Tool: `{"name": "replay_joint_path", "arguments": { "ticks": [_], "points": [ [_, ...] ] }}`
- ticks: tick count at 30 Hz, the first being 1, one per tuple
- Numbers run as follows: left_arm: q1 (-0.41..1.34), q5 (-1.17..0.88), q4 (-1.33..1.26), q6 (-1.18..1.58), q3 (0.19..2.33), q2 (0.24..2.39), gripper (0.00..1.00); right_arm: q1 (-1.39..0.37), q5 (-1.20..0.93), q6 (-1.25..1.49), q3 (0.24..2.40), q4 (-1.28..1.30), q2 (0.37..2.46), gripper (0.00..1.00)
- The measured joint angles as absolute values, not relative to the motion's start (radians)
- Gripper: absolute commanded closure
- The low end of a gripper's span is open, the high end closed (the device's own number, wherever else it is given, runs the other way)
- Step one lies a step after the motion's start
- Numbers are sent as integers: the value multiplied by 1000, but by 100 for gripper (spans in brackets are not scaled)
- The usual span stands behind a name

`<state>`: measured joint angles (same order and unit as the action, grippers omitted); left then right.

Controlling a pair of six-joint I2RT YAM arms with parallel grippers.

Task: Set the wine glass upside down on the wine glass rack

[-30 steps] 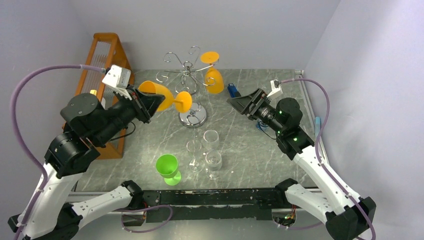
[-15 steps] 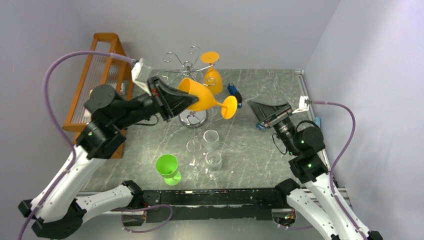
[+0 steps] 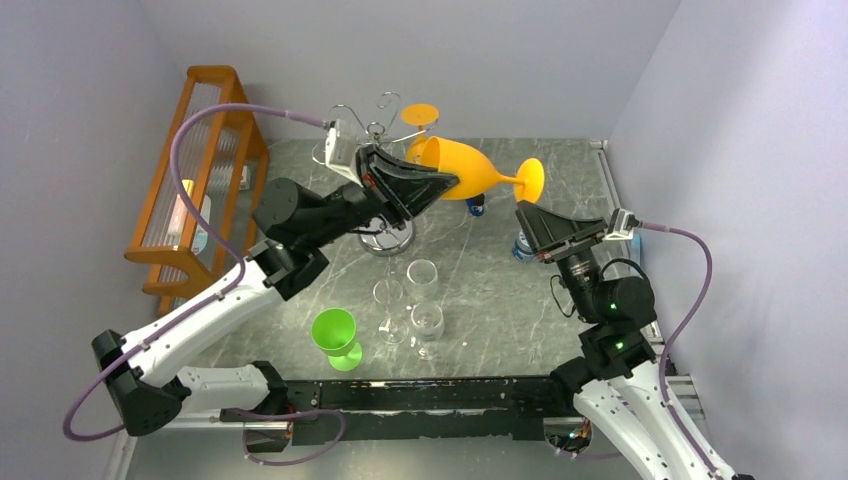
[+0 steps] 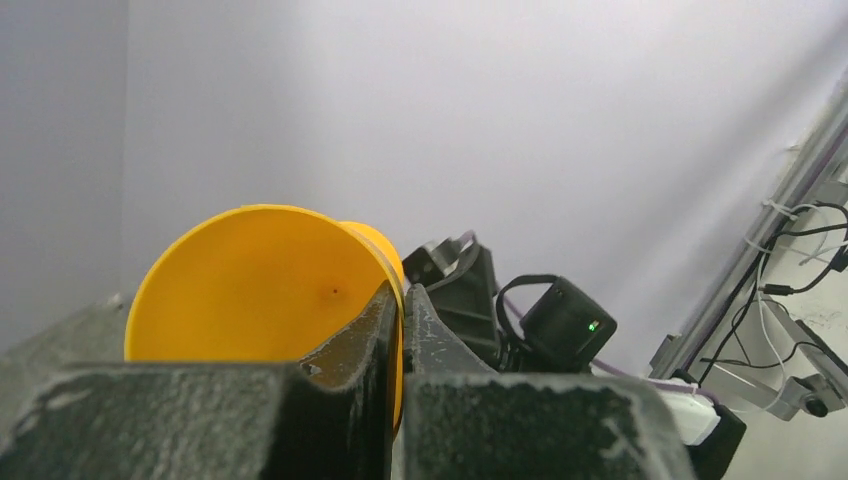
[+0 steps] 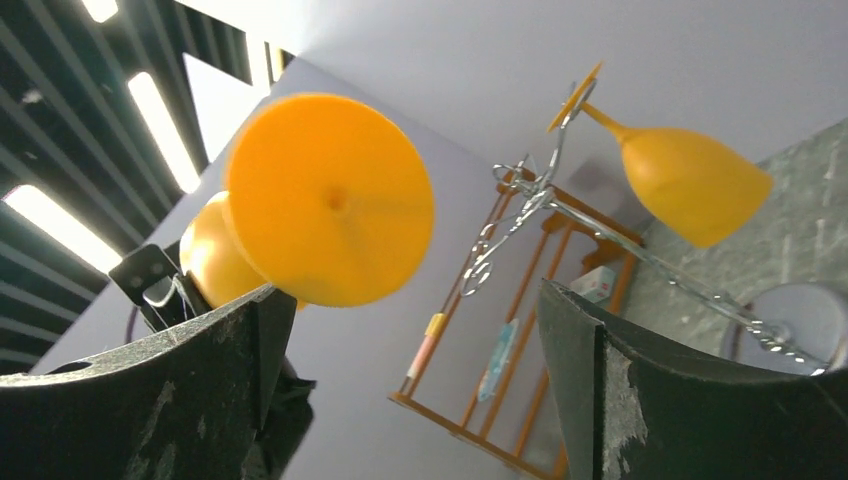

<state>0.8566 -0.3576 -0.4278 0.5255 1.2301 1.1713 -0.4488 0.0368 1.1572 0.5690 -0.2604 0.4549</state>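
Note:
My left gripper (image 3: 437, 186) is shut on the rim of an orange wine glass (image 3: 472, 167), held sideways in the air with its foot pointing right. In the left wrist view the fingers pinch the glass wall (image 4: 260, 290) at the gripper (image 4: 402, 300). The chrome wine glass rack (image 3: 378, 135) stands just behind and left of it. A second orange glass (image 5: 690, 180) hangs upside down on the rack (image 5: 540, 195). My right gripper (image 3: 545, 228) is open and empty just below the held glass's foot (image 5: 330, 200), which shows above its jaws (image 5: 405, 300).
Three clear wine glasses (image 3: 422, 275) and a green cup (image 3: 335, 332) stand on the grey table in front of the rack's round base (image 3: 387, 238). An orange wooden shelf (image 3: 200, 180) stands at the left. Small blue items (image 3: 476, 206) lie near the right gripper.
My left arm has swung right and lifted the orange glass from beside the shelf to the right of the rack. My right gripper has drawn back and tilted upward under the foot.

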Motion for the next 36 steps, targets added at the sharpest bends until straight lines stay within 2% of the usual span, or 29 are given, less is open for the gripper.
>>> {"name": "replay_joint_path", "arguments": {
  "ticks": [2, 6, 12, 16, 25, 36],
  "points": [
    [891, -336, -514, 503, 1214, 1192, 95, -449, 33, 1193, 554, -297, 456, 8],
    [935, -283, -682, 451, 1169, 1229, 95, -448, 17, 1253, 530, -377, 480, 21],
    [977, -218, -840, 349, 1142, 1298, 95, -448, -10, 1305, 542, -487, 556, 32],
    [993, -206, -908, 311, 1142, 1341, 95, -448, -9, 1347, 571, -554, 599, 37],
    [1029, -201, -978, 252, 1142, 1370, 95, -449, 75, 1469, 611, -645, 656, 37],
    [1040, -192, -999, 195, 1131, 1375, 95, -448, 132, 1571, 635, -729, 774, 55]
  ]
}}
